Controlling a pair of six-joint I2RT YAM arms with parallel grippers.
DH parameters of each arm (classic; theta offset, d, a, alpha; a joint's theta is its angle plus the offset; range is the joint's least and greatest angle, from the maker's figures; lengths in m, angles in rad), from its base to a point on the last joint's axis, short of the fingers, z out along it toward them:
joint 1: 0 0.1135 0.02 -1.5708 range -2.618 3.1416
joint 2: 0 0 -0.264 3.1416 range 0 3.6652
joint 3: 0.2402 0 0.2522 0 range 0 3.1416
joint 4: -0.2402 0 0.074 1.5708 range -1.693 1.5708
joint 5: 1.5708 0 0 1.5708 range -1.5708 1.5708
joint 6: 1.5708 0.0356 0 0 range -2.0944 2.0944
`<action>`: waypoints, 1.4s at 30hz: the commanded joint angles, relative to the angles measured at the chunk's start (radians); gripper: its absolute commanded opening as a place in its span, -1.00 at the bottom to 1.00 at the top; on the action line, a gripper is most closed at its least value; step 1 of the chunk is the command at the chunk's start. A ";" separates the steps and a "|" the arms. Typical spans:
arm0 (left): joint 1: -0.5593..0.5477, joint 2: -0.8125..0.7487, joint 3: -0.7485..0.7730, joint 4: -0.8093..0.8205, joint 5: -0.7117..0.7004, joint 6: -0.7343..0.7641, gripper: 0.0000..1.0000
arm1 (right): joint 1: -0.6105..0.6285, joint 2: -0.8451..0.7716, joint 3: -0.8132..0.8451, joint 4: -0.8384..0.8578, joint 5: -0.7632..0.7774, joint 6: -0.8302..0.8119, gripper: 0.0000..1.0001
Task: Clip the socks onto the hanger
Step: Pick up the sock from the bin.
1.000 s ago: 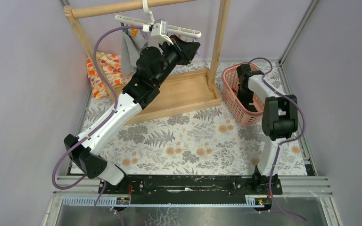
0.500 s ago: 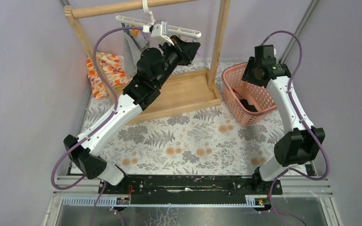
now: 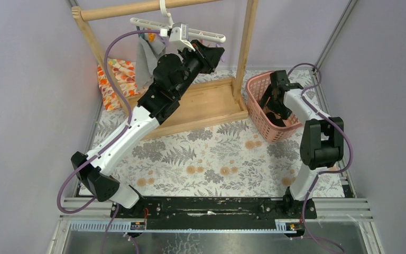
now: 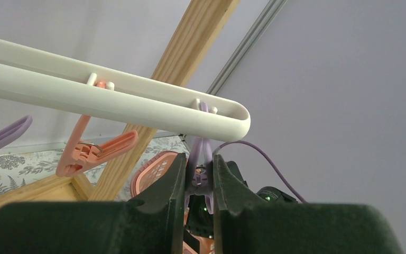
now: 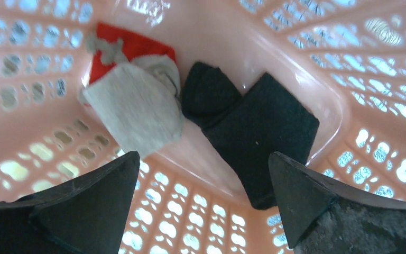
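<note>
Tabletop: covered in a fern-and-flower print. Wooden rail frame stands at the far side on its tray-like base, with an orange-and-white patterned cloth by its left post.

Left arm reaches up and back toward the rail. Right arm bends down into the pink basket, which sits on the tabletop just right of the frame's right post.

Hanger: white bar, hooked on the rail. A grey fabric piece hangs below its left part.

Socks: both lie on the basket floor, touching each other. I see the beige sock with the red end to the left in the right wrist view and the black sock to the right, lying flat.

Right tool: fingers spread wide, above the two socks, holding nothing.

Left tool: closed narrow, pinching the purple clip that hangs at the right end of the hanger bar. An orange clip hangs free further left along the bar.
</note>
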 commanded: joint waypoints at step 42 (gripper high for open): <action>-0.034 -0.070 0.011 0.068 -0.076 0.084 -1.00 | 0.012 -0.244 0.312 -0.088 -0.096 -0.025 -1.00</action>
